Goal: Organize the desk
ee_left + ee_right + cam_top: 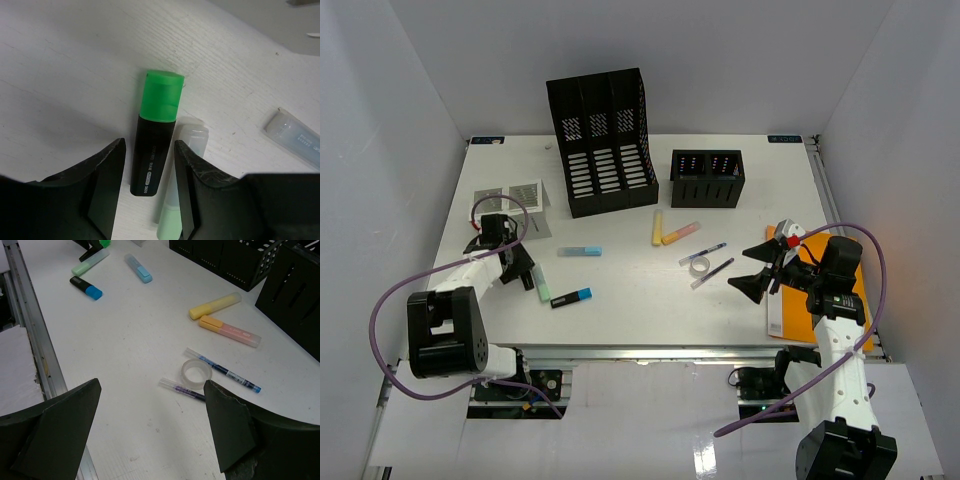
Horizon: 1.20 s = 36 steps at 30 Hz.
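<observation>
Now the left gripper [149, 150] stands low over the white desk [640, 300], near its left side. Its jaws are on both sides of the green highlighter [161, 95], but I cannot tell if they already press it. For a good grasp, close only on the black body, because the pale green highlighter [192, 137] just beside could be caught too. The right gripper [151, 390] hangs wide apart, empty.

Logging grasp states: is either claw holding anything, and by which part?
Nothing is held. The left claw straddles the black barrel of the green-capped highlighter, a gap showing; the right claw is open and empty.
</observation>
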### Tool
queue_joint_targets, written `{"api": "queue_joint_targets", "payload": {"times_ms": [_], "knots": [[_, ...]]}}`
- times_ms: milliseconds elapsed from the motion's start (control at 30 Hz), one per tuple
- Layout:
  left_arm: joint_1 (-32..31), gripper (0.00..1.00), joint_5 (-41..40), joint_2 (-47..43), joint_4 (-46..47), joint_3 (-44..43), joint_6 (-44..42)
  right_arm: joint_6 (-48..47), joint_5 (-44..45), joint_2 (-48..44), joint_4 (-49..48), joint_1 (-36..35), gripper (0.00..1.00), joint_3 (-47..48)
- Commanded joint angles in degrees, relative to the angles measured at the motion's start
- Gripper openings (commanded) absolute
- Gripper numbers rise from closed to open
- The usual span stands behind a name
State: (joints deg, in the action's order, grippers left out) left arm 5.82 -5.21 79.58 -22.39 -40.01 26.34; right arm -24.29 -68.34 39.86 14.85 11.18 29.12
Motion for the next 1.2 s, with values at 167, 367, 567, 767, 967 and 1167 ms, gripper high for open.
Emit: {"api": "queue_joint_targets", "payload": {"times_ms": [167, 367, 567, 767, 967, 1167], "knots": [[0.15, 0.52, -1.49, 0.12, -0.48, -0.24, -0.41, -0.40, -1.87, -0.15, -1.47, 0.07, 0.90, -0.23], [0.15, 0.51, -0.57, 1.05, -0.62, -0.33, -0.65, -0.48, -1.95, -0.14, -1.40, 0.07, 0.90, -0.31], [0.14, 0.50, -0.42, 1.10, -0.74, -0.25, -0.77, -0.40, -1.97, -0.15, -1.32, 0.07, 0.90, -0.30], [0.01, 0.45, -0.42, 0.81, -1.18, -0.24, -0.94, -0.44, -2.20, -0.57, -1.35, 0.07, 0.90, -0.30], [-0.02, 0.31, -0.50, -1.97, -1.76, -0.16, -0.85, -0.40, -2.16, -1.25, -1.32, 0.07, 0.90, -0.30], [-0.02, 0.19, -0.30, -5.66, -2.88, -0.30, -1.15, -0.40, -2.31, -1.57, -1.32, 0.07, 0.90, -0.35]]}}
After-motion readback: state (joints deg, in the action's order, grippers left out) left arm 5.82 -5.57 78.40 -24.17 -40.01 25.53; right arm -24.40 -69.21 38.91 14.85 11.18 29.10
